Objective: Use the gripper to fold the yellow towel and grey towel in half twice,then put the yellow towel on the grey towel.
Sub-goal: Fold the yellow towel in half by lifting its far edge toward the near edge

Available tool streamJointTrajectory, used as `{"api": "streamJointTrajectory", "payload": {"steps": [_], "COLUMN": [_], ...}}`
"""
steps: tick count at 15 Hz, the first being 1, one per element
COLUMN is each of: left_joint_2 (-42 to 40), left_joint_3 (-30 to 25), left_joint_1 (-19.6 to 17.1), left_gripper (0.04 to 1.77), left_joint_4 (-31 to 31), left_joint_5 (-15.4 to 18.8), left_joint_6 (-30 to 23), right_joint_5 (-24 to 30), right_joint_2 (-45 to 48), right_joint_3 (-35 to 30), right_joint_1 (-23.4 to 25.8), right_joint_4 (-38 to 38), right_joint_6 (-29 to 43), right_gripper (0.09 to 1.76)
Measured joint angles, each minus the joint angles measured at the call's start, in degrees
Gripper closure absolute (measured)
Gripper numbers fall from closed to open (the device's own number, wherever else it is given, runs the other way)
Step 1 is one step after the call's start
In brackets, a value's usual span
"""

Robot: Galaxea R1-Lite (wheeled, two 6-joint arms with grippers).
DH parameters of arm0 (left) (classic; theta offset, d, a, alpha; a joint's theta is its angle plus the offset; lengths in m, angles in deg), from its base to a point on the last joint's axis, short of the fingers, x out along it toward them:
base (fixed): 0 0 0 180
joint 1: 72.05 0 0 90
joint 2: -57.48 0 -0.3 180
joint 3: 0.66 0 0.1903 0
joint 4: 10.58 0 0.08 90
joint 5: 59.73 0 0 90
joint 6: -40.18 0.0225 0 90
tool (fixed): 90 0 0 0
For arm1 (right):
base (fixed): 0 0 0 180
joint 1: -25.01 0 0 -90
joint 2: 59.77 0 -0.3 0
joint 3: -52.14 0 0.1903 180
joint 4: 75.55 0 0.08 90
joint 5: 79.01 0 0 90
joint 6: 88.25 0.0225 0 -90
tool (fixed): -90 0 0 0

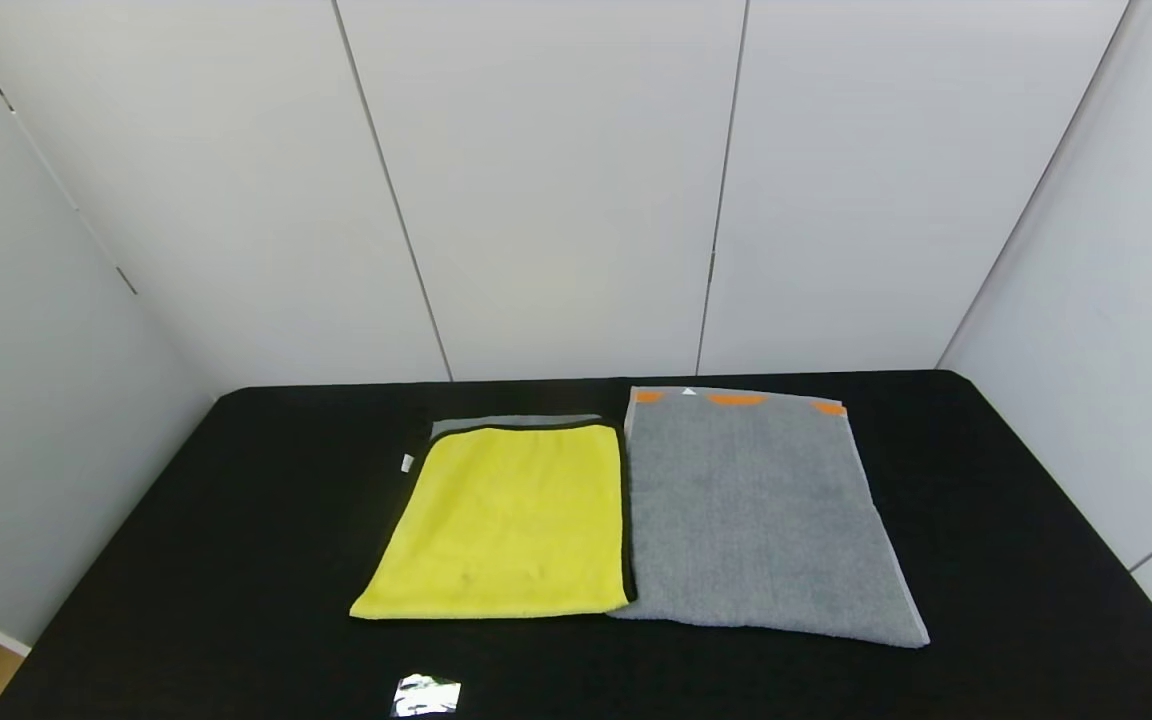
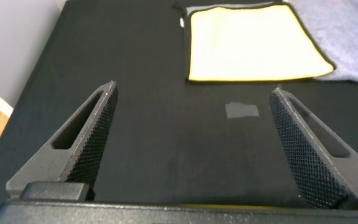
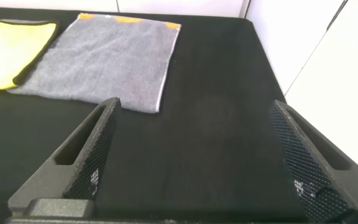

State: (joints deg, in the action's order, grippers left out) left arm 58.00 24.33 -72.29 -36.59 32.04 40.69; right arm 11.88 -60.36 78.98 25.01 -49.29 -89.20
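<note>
**Both grippers spread wide above the table, towels untouched**

The left gripper [image 2: 191, 143] hangs well above the black cloth-covered table [image 1: 236, 560], its two black textured fingers [image 2: 92, 137] spread far apart and holding nothing. Its wrist view shows a small pale patch [image 2: 242, 110] on the cloth, possibly a shiny scrap; the head view shows it as a glinting piece [image 1: 426, 694] near the front edge, but shows neither arm. The bright yellow plush towel [image 1: 511, 520] lies flat left of centre, grey reverse peeking at its far edge. Just beside it, edges touching, lies the larger mid-grey terry towel [image 1: 756, 515], orange marks at its far end. The right gripper [image 3: 194, 146] hovers right of it, fingers equally apart, empty.
</note>
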Motion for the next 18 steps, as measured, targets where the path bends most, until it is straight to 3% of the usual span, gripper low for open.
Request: {"api": "streamJointTrajectory", "payload": {"steps": [7, 9, 15, 18], "left_joint_2": [9.3, 12.5, 23.1, 30.7], "left_joint_3": [10.3, 13.7, 24.6, 29.4], "left_joint_1": [0.1, 0.1, 0.1, 0.1], "left_gripper": [0.09, 0.09, 0.09, 0.09], "left_joint_4": [0.0, -0.6, -11.9, -13.9], "left_joint_5": [0.5, 2.0, 8.2, 9.2], "left_joint_6": [0.0, 0.1, 4.3, 5.4], "right_joint_5": [2.4, 3.1, 5.9, 6.4], "right_joint_2": [-8.0, -12.5, -28.5, -36.7], "right_joint_3": [11.8, 15.3, 25.3, 30.1], "right_joint_1": [0.0, -0.1, -0.1, -2.0], "right_joint_4": [2.5, 2.5, 2.6, 5.2], "right_joint_6": [0.0, -0.6, -4.0, -4.4], "right_gripper": [0.14, 0.14, 0.14, 0.14]}}
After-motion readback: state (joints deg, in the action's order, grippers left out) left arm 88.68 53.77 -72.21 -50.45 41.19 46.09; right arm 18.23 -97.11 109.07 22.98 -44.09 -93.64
